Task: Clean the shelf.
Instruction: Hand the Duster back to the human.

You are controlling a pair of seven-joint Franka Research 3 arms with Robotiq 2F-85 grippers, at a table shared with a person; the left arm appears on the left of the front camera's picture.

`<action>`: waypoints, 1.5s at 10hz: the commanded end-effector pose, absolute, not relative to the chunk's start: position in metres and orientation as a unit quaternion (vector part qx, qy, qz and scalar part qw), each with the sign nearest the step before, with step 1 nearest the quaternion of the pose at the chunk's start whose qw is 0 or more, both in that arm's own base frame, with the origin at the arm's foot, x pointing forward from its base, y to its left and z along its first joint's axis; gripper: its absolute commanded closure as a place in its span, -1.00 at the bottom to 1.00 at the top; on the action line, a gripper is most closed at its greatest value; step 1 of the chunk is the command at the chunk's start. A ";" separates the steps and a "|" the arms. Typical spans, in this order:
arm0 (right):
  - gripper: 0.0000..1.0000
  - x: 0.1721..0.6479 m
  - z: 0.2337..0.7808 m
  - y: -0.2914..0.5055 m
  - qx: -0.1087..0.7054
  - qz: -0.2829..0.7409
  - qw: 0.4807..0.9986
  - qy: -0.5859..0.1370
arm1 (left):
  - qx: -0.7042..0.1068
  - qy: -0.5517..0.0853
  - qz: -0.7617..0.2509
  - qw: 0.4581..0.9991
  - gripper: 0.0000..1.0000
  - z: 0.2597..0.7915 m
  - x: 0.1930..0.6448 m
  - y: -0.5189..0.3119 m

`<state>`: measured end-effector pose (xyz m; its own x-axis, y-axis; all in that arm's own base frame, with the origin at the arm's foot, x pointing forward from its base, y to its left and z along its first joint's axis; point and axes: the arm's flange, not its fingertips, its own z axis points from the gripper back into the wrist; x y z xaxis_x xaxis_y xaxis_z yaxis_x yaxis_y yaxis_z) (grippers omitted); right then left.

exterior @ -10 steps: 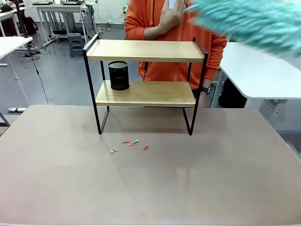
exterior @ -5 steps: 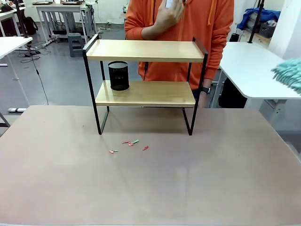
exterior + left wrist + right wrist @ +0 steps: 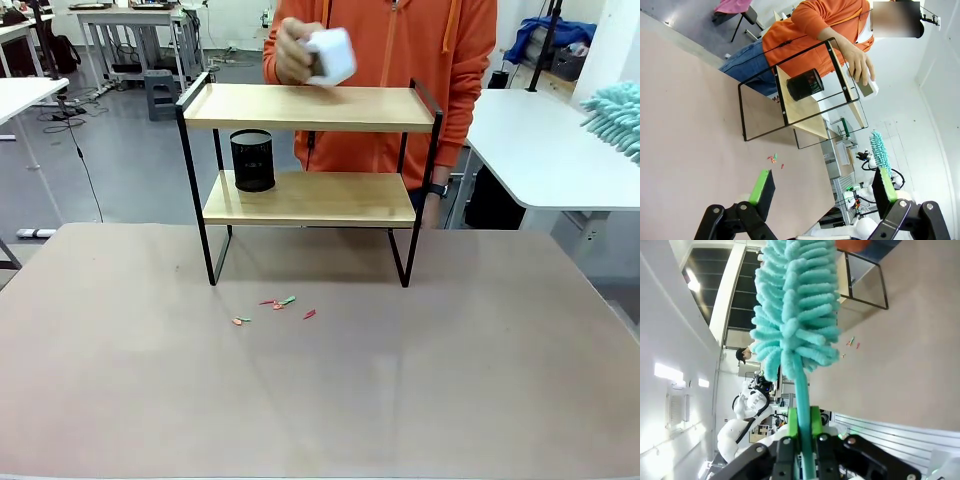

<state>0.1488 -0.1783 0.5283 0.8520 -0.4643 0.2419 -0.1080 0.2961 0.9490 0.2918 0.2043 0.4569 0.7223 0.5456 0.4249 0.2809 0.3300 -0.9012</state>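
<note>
The shelf stands at the table's far side, two light boards in a black frame. On its lower board sits a black mesh cup. Behind it a person in orange holds a white box just above the top board. My right gripper is shut on the handle of a fluffy teal duster, whose head shows at the front view's right edge as the duster, away from the shelf. My left gripper hangs open above the table, facing the shelf from a distance.
Small coloured scraps lie on the brown table just in front of the shelf. A white side table stands to the right, behind the duster. The person's other hand rests by the shelf's right rear leg.
The duster has swung from the upper middle of the front view out to the right edge. The person's hand has brought the white box down toward the top board.
</note>
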 end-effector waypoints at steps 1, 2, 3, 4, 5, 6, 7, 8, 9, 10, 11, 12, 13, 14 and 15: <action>0.75 0.148 0.530 -0.181 0.587 -0.113 0.761 -0.254 | -0.573 -0.371 0.085 0.725 -1.00 0.458 0.293 0.202; 0.75 0.148 0.530 -0.181 0.587 -0.113 0.761 -0.254 | -0.573 -0.371 0.085 0.725 -1.00 0.458 0.293 0.202; 0.75 0.148 0.530 -0.181 0.587 -0.113 0.761 -0.254 | -0.573 -0.371 0.085 0.725 -1.00 0.458 0.293 0.202; 0.75 0.148 0.530 -0.181 0.587 -0.113 0.761 -0.254 | -0.573 -0.371 0.085 0.725 -1.00 0.458 0.293 0.202; 0.75 0.148 0.530 -0.181 0.587 -0.113 0.761 -0.254 | -0.573 -0.371 0.085 0.725 -1.00 0.458 0.293 0.202; 0.75 0.148 0.530 -0.181 0.587 -0.113 0.761 -0.254 | -0.573 -0.371 0.085 0.725 -1.00 0.458 0.293 0.202; 0.75 0.148 0.530 -0.181 0.587 -0.113 0.761 -0.254 | -0.573 -0.371 0.085 0.725 -1.00 0.458 0.293 0.202; 0.75 0.149 0.527 -0.180 0.582 -0.121 0.766 -0.245 | -0.572 -0.361 0.091 0.731 -1.00 0.457 0.292 0.204; 0.75 0.152 0.558 -0.164 0.592 -0.049 0.758 -0.270 | -0.603 -0.340 -0.007 0.722 -1.00 0.489 0.298 0.168; 0.75 0.164 0.595 -0.138 0.607 0.041 0.752 -0.255 | -0.628 -0.313 -0.091 0.707 -1.00 0.517 0.307 0.124; 0.75 0.173 0.621 -0.102 0.608 0.122 0.752 -0.221 | -0.651 -0.283 -0.164 0.685 -1.00 0.540 0.316 0.084; 0.75 0.175 0.637 -0.057 0.600 0.211 0.755 -0.160 | -0.654 -0.256 -0.204 0.682 -1.00 0.553 0.319 0.041; 0.75 0.172 0.637 -0.023 0.582 0.269 0.763 -0.080 | -0.661 -0.223 -0.241 0.675 -1.00 0.559 0.323 0.011; 0.75 0.166 0.628 0.001 0.545 0.316 0.777 -0.001 | -0.667 -0.185 -0.269 0.669 -1.00 0.560 0.322 -0.019; 0.75 0.162 0.620 0.018 0.512 0.350 0.783 0.047 | -0.658 -0.141 -0.303 0.675 -1.00 0.558 0.321 -0.049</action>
<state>0.1581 0.0294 0.6250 0.8351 0.4342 0.3377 -0.4604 0.2160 0.8610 0.3113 -0.0505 0.5618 0.7753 -0.1594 0.6112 0.6149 -0.0312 -0.7880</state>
